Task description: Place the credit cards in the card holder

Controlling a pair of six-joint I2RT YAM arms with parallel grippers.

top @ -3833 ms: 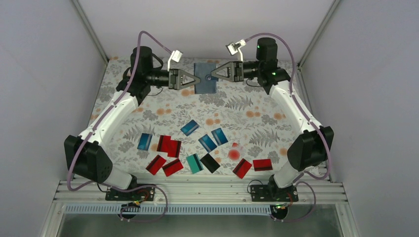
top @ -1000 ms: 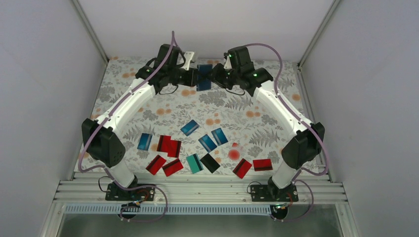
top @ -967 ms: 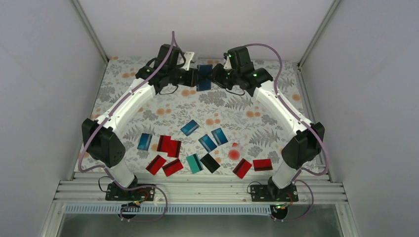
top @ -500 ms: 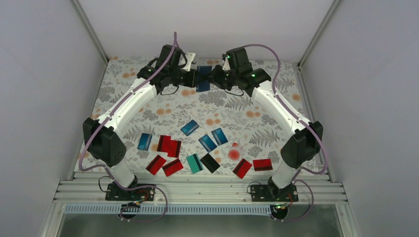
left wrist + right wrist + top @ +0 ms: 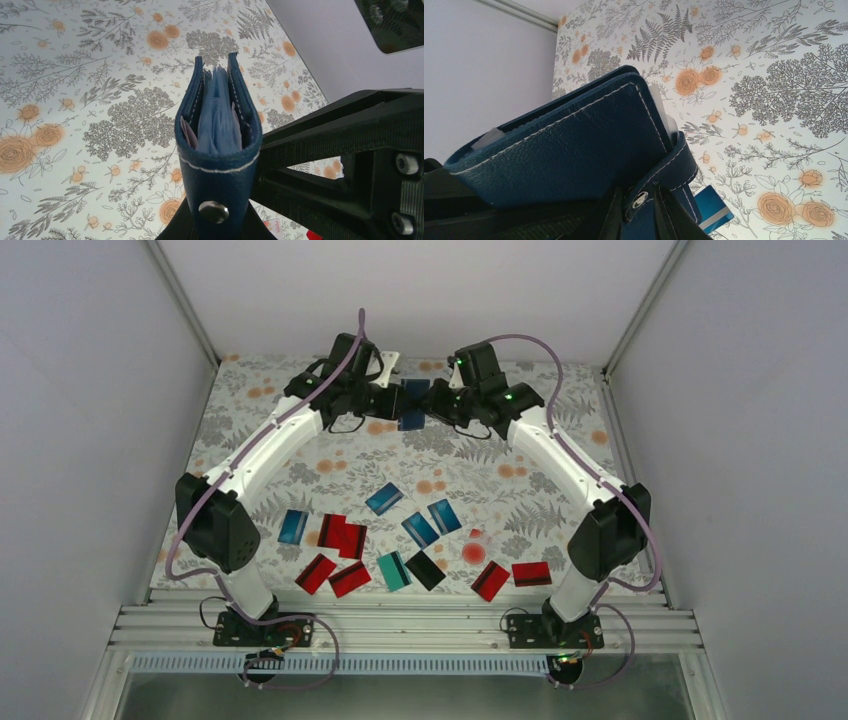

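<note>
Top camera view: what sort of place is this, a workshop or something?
Probably a robotics lab test booth: plain white walls enclose a floral-covered table, a left arm and right arm are bolted to a metal rail, and credit cards lie scattered.

The card holder (image 5: 218,167), folded almost shut, shows blue-grey pockets (image 5: 217,117) above the floral tablecloth (image 5: 75,100).

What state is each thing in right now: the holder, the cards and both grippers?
card holder: folded almost shut, held upright between both grippers at the far end of the table.
cards: loose, lying flat near the arm bases.
left gripper: shut on the card holder.
right gripper: shut on the card holder.
clear piece with red dot: lying among the cards.
</note>
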